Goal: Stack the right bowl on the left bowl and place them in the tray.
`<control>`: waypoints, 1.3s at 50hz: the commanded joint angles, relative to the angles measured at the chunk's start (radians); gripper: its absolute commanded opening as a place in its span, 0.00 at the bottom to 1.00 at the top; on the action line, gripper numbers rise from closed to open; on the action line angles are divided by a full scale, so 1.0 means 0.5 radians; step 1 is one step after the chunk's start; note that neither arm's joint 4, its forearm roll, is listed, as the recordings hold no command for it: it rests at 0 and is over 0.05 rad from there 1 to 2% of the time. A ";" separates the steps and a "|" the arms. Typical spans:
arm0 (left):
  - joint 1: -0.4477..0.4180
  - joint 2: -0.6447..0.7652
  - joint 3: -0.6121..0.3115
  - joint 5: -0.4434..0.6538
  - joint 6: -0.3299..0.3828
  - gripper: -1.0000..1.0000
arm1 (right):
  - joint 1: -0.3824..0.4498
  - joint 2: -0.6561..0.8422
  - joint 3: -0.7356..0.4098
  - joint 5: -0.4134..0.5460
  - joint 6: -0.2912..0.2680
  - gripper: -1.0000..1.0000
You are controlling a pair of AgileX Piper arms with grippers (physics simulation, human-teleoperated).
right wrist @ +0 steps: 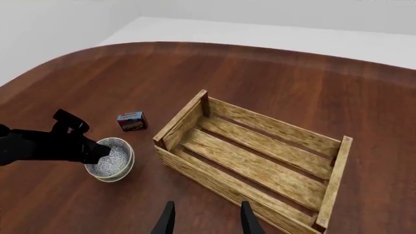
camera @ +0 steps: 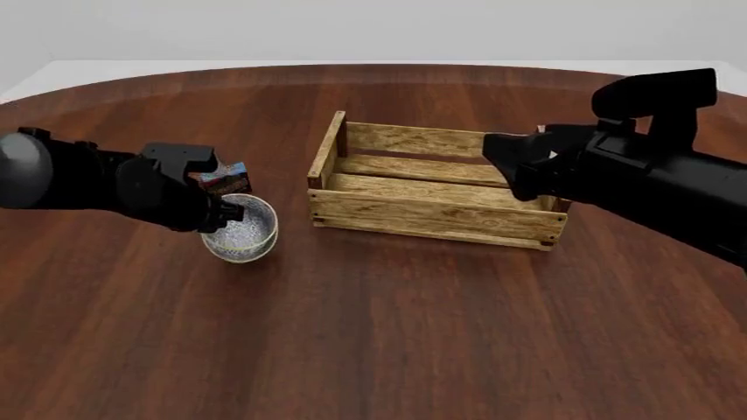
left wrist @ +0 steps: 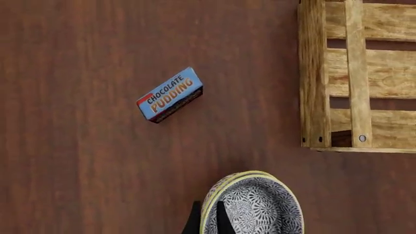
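Bowls (camera: 240, 231) sit nested on the counter (camera: 373, 341), one inside the other, left of the tray (camera: 435, 223); the doubled yellow rim in my left wrist view tells me the stacking is done. I cannot say which bowl is which, since they look alike.

Starting at the left, my left jaws (camera: 229, 211) are pinching the left rim of the stack, one finger inside and one outside, as the left wrist view shows. Whether the stack is lifted or resting on the wood I cannot tell. Just behind it lies a small pudding box (camera: 226, 179), apart from the bowls and not part of the job.

In the middle, the tray stands with nothing on its slats, close to the bowls but not touching them.

At the right, my right jaws (right wrist: 206, 219) hover above the tray's near side, spread and holding nothing.

So I judge one half finished. What remains is to carry the stack rightward over the tray's left wall, set it on the slats and let go.
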 commanded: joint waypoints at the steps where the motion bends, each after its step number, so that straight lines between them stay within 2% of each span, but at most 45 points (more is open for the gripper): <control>1: -0.043 -0.205 -0.086 0.185 0.029 0.00 | -0.004 -0.050 -0.001 0.033 -0.003 1.00; 23: -0.031 -0.434 -0.159 0.338 0.023 0.00 | -0.020 -0.161 -0.014 0.106 0.020 1.00; 46: -0.077 -0.521 -0.497 0.578 0.043 0.00 | -0.028 -0.198 -0.015 0.129 0.035 1.00; 65: -0.234 -0.520 -0.793 0.714 0.002 0.00 | -0.033 -0.188 -0.019 0.131 0.037 1.00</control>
